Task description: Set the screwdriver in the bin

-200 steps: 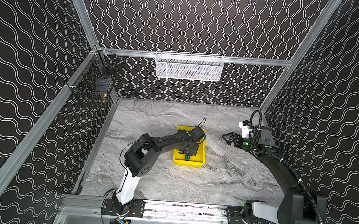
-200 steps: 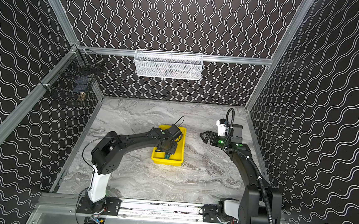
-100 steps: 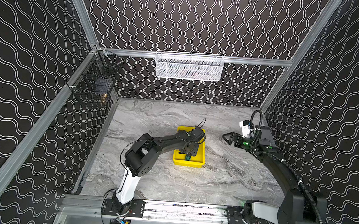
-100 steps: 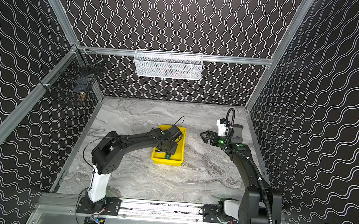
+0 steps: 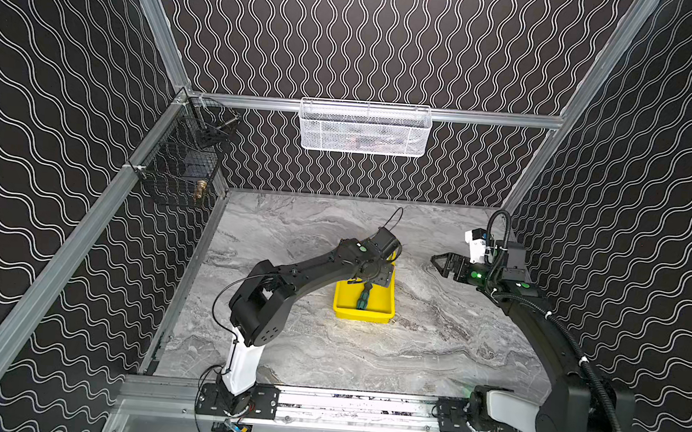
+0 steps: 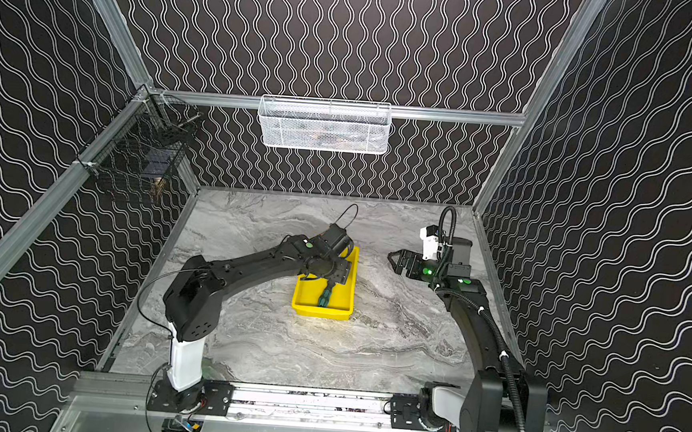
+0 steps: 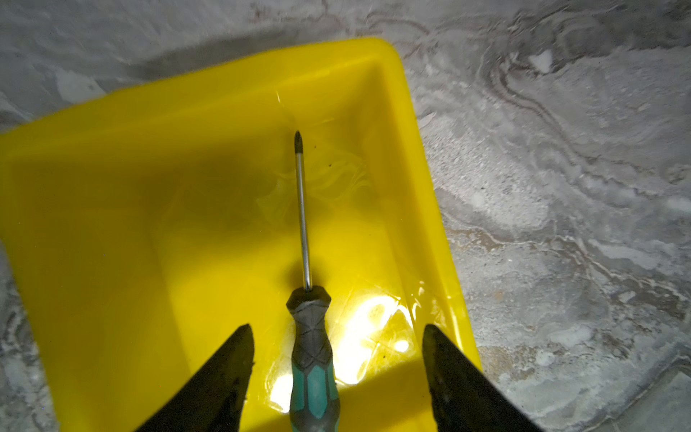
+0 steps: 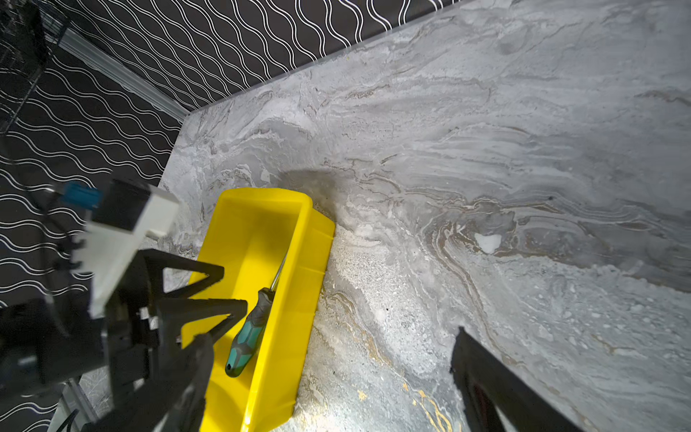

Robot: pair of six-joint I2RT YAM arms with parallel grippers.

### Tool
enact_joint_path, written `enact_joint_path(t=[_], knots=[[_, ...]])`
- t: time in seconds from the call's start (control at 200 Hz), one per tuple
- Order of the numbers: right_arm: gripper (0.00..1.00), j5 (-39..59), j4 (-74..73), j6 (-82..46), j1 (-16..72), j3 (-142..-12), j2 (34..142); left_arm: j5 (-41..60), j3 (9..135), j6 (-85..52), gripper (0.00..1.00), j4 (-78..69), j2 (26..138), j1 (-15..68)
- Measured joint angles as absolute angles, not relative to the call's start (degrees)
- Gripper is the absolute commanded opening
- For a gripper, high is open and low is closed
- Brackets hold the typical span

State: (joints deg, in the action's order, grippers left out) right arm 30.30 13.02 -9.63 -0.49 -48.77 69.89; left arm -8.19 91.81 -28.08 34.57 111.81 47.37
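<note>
1. State of the left pincer [image 7: 336, 329]: spread wide above the bin [image 7: 112, 157], holding nothing, with bare yellow floor showing between each finger and the tool's handle.
2. Place of the screwdriver [image 7: 309, 336]: lying on the bin floor, directly beneath and between the spread fingers, handle nearest the pincer, shaft pointing away from it toward the far wall, touching neither finger.
3. State of the right pincer [image 5: 437, 260]: also spread and empty, hovering over the bare counter [image 8: 486, 149], beside the bin and well apart from the left pincer.
4. Step in hand, by judgement: the release, as good as done, with the tool inside the walls and nothing overhanging the rim.
5. Next move, likely: straight up and away from the bin, keeping both fingers clear of the handle and of the nearest wall, so as not to nudge tool or bin.
</note>
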Motion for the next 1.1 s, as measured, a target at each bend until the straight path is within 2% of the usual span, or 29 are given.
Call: enact_joint_path(t=[0.145, 0.551, 0.871, 1.101], knots=[[0.99, 29.43, 13.37, -9.91, -0.51, -48.80, 68.01, -8.05, 90.32, -25.23, 0.99, 33.10, 106.63, 46.98], [0.99, 27.38, 16.86, -10.02, -0.51, -54.59, 64.01, -7.79, 81.45, -19.22, 0.99, 26.33, 90.35, 42.85], [0.99, 20.43, 17.80, -11.57, -0.56, -56.05, 60.07, -10.11, 76.62, -16.10, 0.99, 23.81, 85.47, 40.16], [0.99, 13.89, 19.75, -11.22, -0.56, -58.61, 57.56, -12.53, 75.29, -14.59, 0.99, 20.40, 86.67, 40.32]])
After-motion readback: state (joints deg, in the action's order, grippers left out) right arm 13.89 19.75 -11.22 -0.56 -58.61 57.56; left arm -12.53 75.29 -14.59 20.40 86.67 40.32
